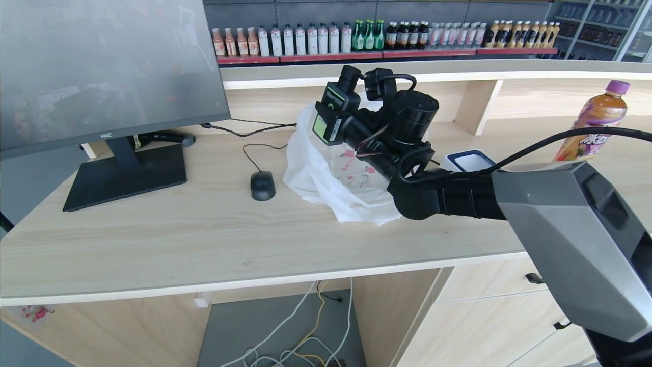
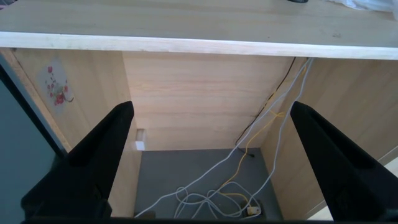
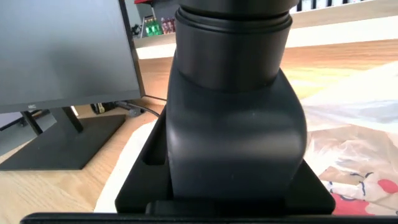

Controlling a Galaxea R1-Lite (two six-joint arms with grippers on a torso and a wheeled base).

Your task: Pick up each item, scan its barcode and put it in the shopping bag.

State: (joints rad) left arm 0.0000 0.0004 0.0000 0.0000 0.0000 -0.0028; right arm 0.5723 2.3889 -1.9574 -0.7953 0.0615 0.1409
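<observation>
Head view: bottle point(image 1: 593, 125) with a purple cap stands upright on the counter point(image 1: 204, 229), long axis vertical, at the far right end. It is not yet bagged and nothing touches it.

Dial convention: 12 o'clock points away from the robot, toward the shelves.

- Scanner point(image 1: 471, 162): a small white-and-blue box at about 8 o'clock from the bottle, between bottle and bag.
- Shopping bag point(image 1: 326, 173): white plastic, slumped open at mid-counter, at about 9 o'clock from the scanner. What it holds is hidden by the arm.
- Right gripper point(image 1: 356, 97): hangs over the bag's mouth, arm stretched in from 4 o'clock. It is partly closed, holding a black capped bottle. The right wrist view is blocked by the held bottle, with bag plastic just beyond.
- Left gripper point(image 2: 211, 109): sits low in front of the counter's near edge, facing the knee space with its loose cables point(image 2: 249, 155). Its fingers point(image 2: 106, 149) are spread wide and hold nothing.

Judgement: the purple-capped bottle lies at about 3 o'clock from the right gripper, well apart, past the scanner. The right arm is clearly the nearer one. An upright bottle suggests a side-on grasp across the body, below the cap.

Outlying: mouse point(image 1: 263, 186) at 9 o'clock from the bag; monitor point(image 1: 102, 66) at 10 o'clock.
</observation>
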